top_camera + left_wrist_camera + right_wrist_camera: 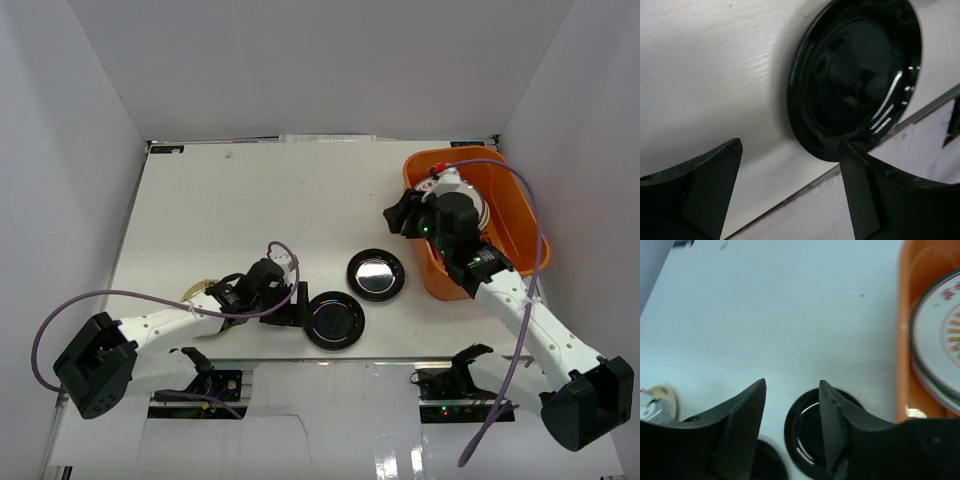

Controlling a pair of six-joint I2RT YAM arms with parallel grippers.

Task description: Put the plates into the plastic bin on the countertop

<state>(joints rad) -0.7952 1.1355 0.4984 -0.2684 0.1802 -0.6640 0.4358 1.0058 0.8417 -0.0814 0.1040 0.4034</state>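
Observation:
Two glossy black plates lie on the white countertop (250, 200): one (376, 274) mid-table, one (334, 320) at the near edge. My left gripper (296, 303) is open, low beside the near plate's left rim. In the left wrist view this plate (855, 75) lies ahead of the gripper (790, 165), with one fingertip (852, 155) at its rim. My right gripper (405, 216) is open and empty, raised by the orange plastic bin's (525, 225) left wall. The right wrist view shows both black plates (805, 432) (767, 462), the bin (905, 340) and the stacked sunburst plate (945, 325).
A small cream plate (197, 292) lies at the near left, partly hidden by the left arm; it also shows in the right wrist view (662, 397). White walls enclose the countertop. The table's front edge (805, 187) runs just under the near black plate.

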